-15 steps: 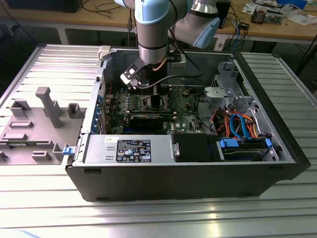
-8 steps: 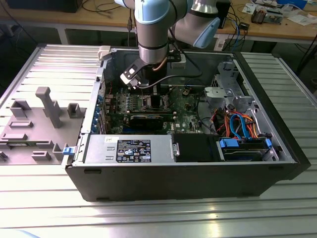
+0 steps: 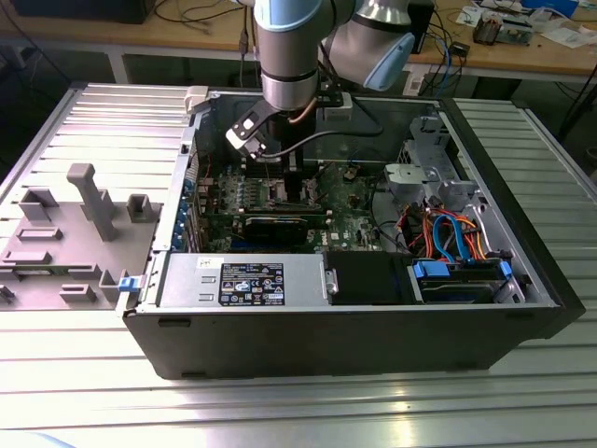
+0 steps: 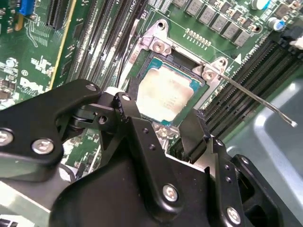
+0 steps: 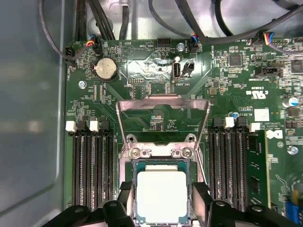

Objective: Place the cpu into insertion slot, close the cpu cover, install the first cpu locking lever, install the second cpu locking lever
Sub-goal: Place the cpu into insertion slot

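The cpu lies flat, top up, in the slot; open fingers flank two opposite sides, cover raised

Cpu partly masked.
In the second wrist view the pincer covers the near edge of the cpu; in the first wrist view the insertion slot is cut off by the picture's edge; in the exterior view the arm hides the chip.

Silver cpu seemingly seated in the insertion slot; cpu cover hinged open.
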You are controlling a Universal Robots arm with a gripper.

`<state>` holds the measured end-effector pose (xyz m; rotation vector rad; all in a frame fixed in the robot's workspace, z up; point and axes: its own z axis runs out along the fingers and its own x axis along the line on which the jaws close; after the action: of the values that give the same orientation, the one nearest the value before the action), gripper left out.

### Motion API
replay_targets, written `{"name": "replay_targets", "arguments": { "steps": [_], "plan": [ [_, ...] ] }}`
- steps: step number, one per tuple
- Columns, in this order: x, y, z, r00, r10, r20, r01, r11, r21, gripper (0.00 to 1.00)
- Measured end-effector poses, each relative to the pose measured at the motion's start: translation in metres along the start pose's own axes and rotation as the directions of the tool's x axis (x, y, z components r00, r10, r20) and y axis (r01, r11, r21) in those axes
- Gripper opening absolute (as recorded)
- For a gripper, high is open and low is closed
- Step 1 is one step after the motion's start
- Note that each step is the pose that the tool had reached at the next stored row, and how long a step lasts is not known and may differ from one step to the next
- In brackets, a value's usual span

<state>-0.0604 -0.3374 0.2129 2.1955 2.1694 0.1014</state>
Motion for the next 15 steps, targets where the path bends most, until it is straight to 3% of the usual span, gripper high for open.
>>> {"name": "replay_targets", "arguments": {
  "steps": [1, 3, 6, 9, 10, 12, 15],
  "plan": [
    [0.0001, 0.0006, -0.0021, 1.0000, 0.000, 0.0000, 0.000, 1.0000, 0.0030, 0.61],
    [0.0000, 0.0021, -0.0029, 1.0000, 0.002, -0.0001, -0.002, 1.0000, 0.0087, 0.47],
    [0.0001, 0.0027, -0.0029, 1.0000, 0.002, -0.0011, -0.002, 0.9999, 0.0113, 0.41],
    [0.0001, 0.0028, -0.0029, 1.0000, 0.002, -0.0011, -0.002, 0.9999, 0.0115, 0.23],
    [0.0001, 0.0028, -0.0029, 1.0000, 0.002, -0.0012, -0.002, 0.9999, 0.0115, 0.23],
    [0.0001, 0.0028, -0.0029, 1.0000, 0.002, -0.0011, -0.002, 0.9999, 0.0115, 0.11],
    [0.0001, 0.0029, -0.0028, 1.0000, 0.002, -0.0012, -0.002, 0.9999, 0.0117, 0.11]
  ]
}}
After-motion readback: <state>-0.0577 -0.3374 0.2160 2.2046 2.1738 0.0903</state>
